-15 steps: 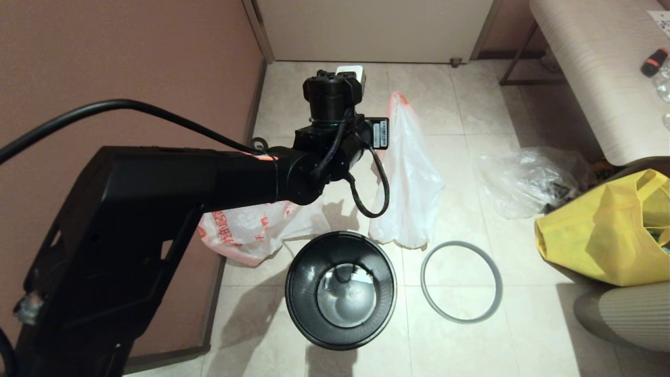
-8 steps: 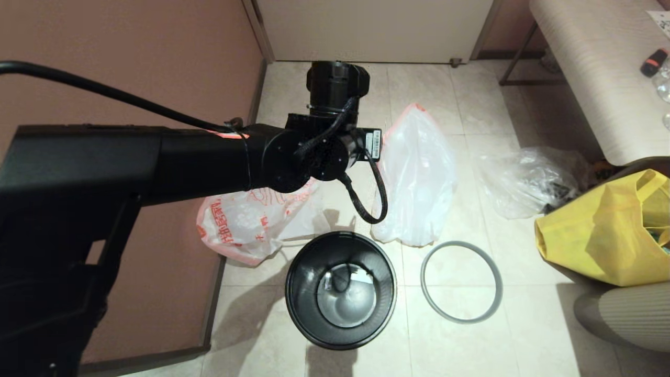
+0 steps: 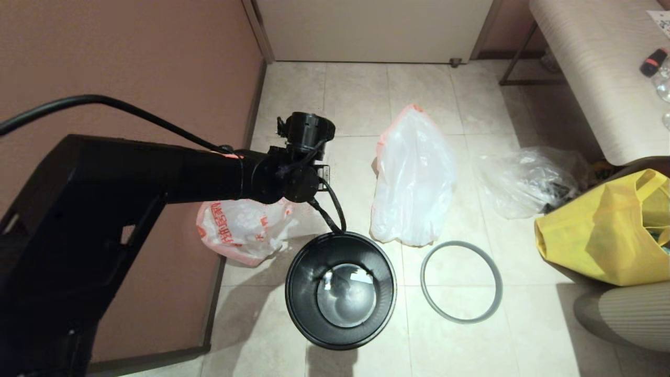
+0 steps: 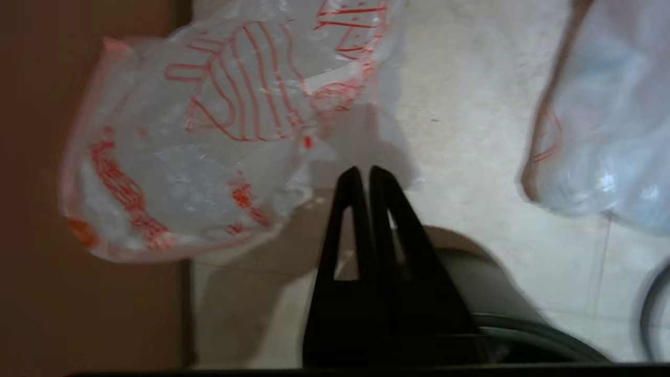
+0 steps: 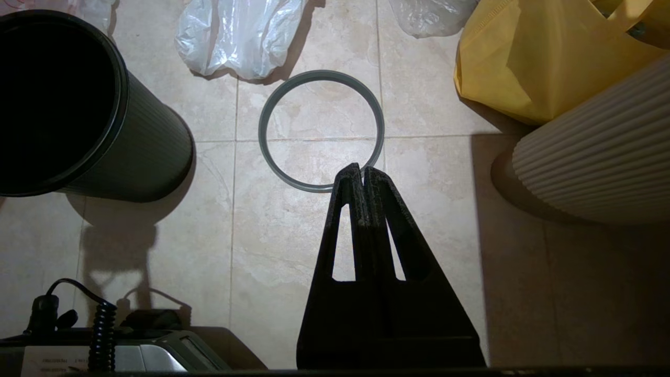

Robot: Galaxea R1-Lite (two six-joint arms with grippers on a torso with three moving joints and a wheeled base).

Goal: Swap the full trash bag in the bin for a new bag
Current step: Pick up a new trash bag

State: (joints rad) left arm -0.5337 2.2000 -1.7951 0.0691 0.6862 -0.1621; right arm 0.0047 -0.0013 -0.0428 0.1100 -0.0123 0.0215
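Note:
The black bin (image 3: 340, 290) stands open on the floor with no bag in it, and its grey ring (image 3: 461, 281) lies flat to its right. Behind them the full trash bag (image 3: 413, 178) slumps on the tiles, held by nothing. The new bag (image 3: 241, 230), printed in red-orange, lies crumpled by the wall at the left. My left arm's wrist (image 3: 301, 157) hangs above it. In the left wrist view my left gripper (image 4: 365, 173) is shut and empty, above the floor between the new bag (image 4: 209, 136) and the bin (image 4: 487, 293). My right gripper (image 5: 362, 170) is shut and empty above the ring (image 5: 261, 131).
A clear plastic bag (image 3: 523, 180) and a yellow tote (image 3: 602, 230) lie at the right, beside a ribbed cream object (image 3: 623, 314). A bench (image 3: 591, 68) runs along the far right. The brown wall (image 3: 131, 63) closes the left side.
The left gripper has let go of the full trash bag, which has sunk onto the floor. The arm has drawn back left and lower, over the new bag, with its jaws shut again.

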